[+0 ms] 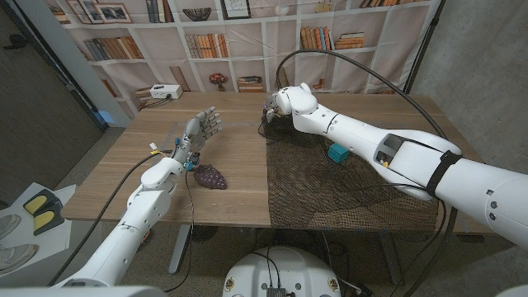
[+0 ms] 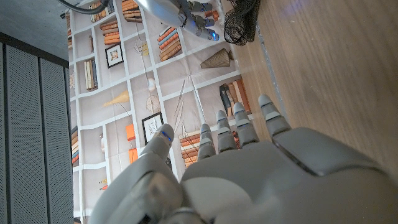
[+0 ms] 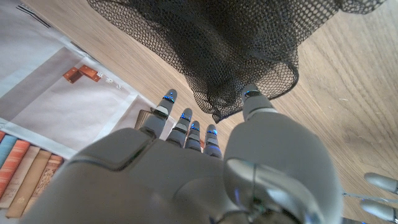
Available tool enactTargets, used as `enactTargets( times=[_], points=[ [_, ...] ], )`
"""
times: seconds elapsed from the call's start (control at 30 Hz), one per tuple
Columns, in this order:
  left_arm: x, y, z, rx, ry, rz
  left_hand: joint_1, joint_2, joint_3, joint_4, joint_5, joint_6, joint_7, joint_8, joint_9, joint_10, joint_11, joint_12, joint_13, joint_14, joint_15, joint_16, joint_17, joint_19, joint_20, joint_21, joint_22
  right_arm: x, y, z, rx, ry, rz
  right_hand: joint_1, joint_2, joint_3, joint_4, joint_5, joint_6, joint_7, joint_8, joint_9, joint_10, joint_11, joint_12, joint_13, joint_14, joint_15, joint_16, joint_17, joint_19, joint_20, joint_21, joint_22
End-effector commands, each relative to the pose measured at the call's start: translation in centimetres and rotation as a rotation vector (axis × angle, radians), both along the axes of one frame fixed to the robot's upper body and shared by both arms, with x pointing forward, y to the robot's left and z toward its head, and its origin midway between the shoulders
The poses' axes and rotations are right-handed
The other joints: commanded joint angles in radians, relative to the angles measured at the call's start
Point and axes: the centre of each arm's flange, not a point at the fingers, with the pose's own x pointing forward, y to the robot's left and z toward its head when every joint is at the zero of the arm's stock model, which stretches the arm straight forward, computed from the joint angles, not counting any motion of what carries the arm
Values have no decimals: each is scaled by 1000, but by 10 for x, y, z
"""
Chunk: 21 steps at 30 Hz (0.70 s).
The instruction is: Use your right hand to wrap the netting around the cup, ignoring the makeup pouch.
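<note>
Overhead, my right hand (image 1: 276, 107) hid its fingers at the netting's (image 1: 346, 186) far corner beside the teal cup (image 1: 338, 153); its wrist camera showed them pinching mesh. My left hand (image 1: 200, 129) stood spread, empty.

Netting (image 1: 346, 186) on the table's (image 1: 239, 165) right half, cup (image 1: 338, 153) on it, pouch (image 1: 212, 176) left

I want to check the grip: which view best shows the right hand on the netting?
The right wrist view: the right hand pinches a bunched corner of the black mesh netting close up. The head view shows it small and far; the left wrist view catches it at the edge.
</note>
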Motion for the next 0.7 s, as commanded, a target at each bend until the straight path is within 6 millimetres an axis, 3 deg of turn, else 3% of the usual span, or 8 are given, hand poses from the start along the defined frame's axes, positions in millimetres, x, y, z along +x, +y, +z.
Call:
enactTargets(
  times=[0.03,0.17,0.33,0.37,0.47,0.5,0.57,0.7],
  points=[
    [4,-1,3,3,1,-3,-5,1,1,1,-2,3,2,2,3,8,3,3,2,8,3,1,4,8,3,-3,5,19,-5,-7,-14,93,-52,-35,-28,-24,14,-11,-12,2,5,-1,19,-4,5,3,18,-2,10,-1,17,3,8,0],
    [5,-2,4,3,2,-4,-6,1,1,1,-2,3,1,2,3,9,3,3,2,8,5,0,4,8,3,-4,5,24,-6,-12,-20,118,-62,-101,-47,-58,45,-16,-15,3,7,1,36,2,10,5,29,-6,15,-2,26,3,10,0],
    [6,-2,4,2,3,-3,-6,2,2,1,-2,3,1,2,3,9,1,3,2,8,4,0,4,8,3,-4,5,31,-4,-19,-48,135,-80,-122,-61,-72,52,-15,-20,-6,6,0,34,1,8,5,32,-6,15,-4,30,4,10,0],
    [6,-2,4,2,2,-2,-6,2,2,0,-2,3,1,2,3,9,3,3,2,8,4,0,4,8,3,-4,5,33,-4,-20,-57,137,-85,-112,-58,-67,45,-10,-23,-21,5,0,37,-4,8,5,34,-7,14,-7,33,4,10,0],
    [6,-2,4,3,3,-1,-6,2,2,0,-2,3,0,2,3,9,2,2,2,9,3,0,4,8,3,-4,5,36,-4,-23,-71,148,-102,-87,-50,-55,30,-2,-28,-23,5,0,34,-8,6,5,38,-10,14,-11,38,2,11,0],
    [6,-2,4,4,4,0,-6,2,2,0,-2,2,-1,1,3,10,5,3,2,9,3,0,4,8,3,-4,5,37,-4,-23,-74,147,-103,-66,-46,-46,17,4,-29,-23,6,-1,35,-10,6,5,52,-18,17,-15,46,2,13,0],
    [7,-2,4,2,5,-1,-7,2,2,0,-2,2,-1,1,3,10,4,3,2,9,3,0,4,8,3,-4,5,39,-4,-24,-86,149,-115,-38,-43,-35,-1,15,-10,-47,14,-2,67,-29,16,6,120,-44,39,-19,78,-4,22,0],
    [8,-2,5,3,7,-1,-7,2,2,0,-2,2,0,1,3,9,1,2,2,9,4,0,4,8,3,-4,5,44,-6,-28,-91,149,-123,-15,-46,-26,-13,30,61,-50,37,-2,154,-46,46,7,239,-79,76,-19,153,-21,45,1]
  ],
)
